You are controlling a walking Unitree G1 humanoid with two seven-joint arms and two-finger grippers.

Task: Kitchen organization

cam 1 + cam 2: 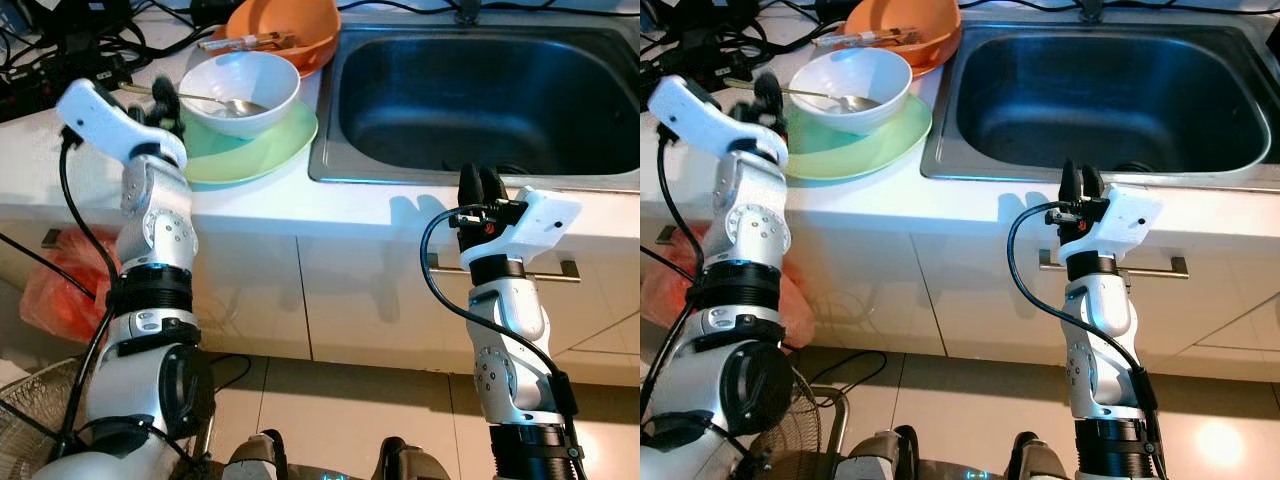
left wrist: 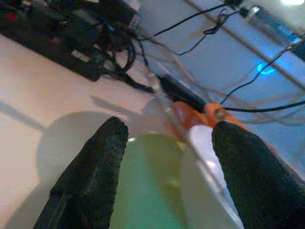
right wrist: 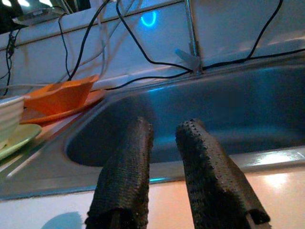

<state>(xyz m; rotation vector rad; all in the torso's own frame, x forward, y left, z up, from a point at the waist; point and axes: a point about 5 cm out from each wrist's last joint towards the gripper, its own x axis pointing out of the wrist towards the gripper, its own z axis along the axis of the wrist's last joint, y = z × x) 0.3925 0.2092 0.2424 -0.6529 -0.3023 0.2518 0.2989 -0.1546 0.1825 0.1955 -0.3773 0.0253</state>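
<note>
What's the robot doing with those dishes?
The robot stands at a kitchen counter. Its left pincer is open beside the green plate, which carries a white bowl with a spoon in it. It grips nothing. An orange bowl sits behind. The right pincer hovers at the front edge of the sink, fingers slightly apart, holding nothing.

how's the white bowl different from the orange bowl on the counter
The round white bowl sits on the pale green plate and holds a metal spoon; the wider, shallower orange bowl sits behind it, nearer the wall, holding wooden chopsticks. Both stand upright, left of the steel sink.
</note>
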